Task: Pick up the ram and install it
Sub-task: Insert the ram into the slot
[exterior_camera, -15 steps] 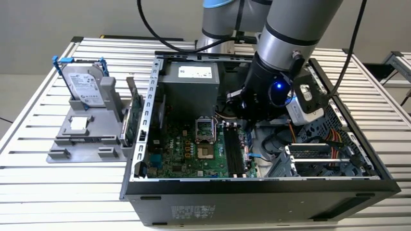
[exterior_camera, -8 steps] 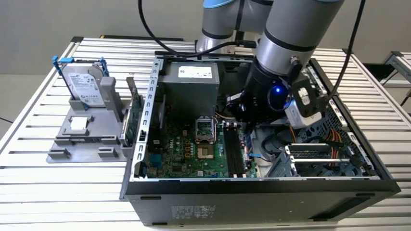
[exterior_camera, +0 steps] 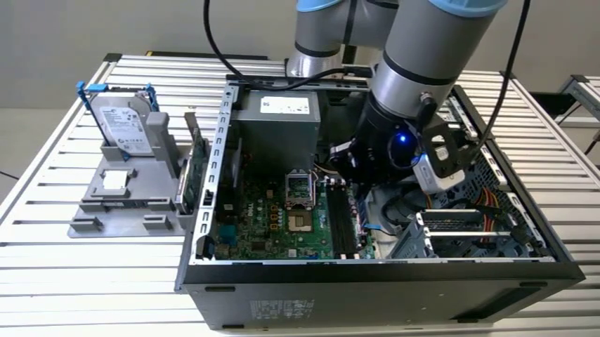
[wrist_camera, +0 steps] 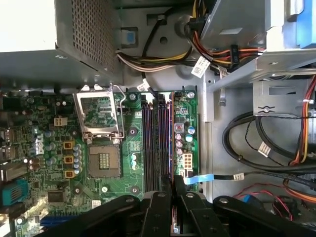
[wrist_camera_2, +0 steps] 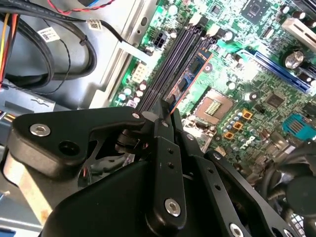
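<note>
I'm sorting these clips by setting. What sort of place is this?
Probably a robotics lab or test bench for computer assembly: an open desktop case lies on a slatted metal table, a hard drive stands in a grey fixture beside it, and the claw hangs over the motherboard.

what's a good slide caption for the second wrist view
Gripper holds the ram edge-on over the motherboard's memory slots, inside the open computer case.

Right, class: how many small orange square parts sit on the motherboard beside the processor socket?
3 orange squares in one row beside the processor socket in the first wrist view: one end, the middle, the other end. More could lie hidden under the gripper.
</note>
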Available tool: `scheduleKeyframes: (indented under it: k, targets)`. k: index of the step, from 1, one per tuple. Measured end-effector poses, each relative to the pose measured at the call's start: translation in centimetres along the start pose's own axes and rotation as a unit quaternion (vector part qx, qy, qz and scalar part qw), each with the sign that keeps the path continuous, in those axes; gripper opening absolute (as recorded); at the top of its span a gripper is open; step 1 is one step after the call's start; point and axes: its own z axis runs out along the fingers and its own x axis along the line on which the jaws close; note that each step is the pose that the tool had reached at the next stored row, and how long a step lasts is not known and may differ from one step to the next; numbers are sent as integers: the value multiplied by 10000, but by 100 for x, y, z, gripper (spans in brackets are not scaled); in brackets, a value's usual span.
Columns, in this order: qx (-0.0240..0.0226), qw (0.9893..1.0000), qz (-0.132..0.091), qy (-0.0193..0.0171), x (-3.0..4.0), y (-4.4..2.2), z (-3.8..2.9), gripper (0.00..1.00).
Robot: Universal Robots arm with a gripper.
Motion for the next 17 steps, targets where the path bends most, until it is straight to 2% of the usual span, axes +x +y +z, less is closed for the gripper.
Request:
scheduleKeyframes:
  k: [4,13,17]
  targets:
    - [1,10000,0,0,-2,-1,45,0]
    - [0,10000,0,0,-25,-2,203,0]
    - [1,10000,0,0,-27,-3,247,0]
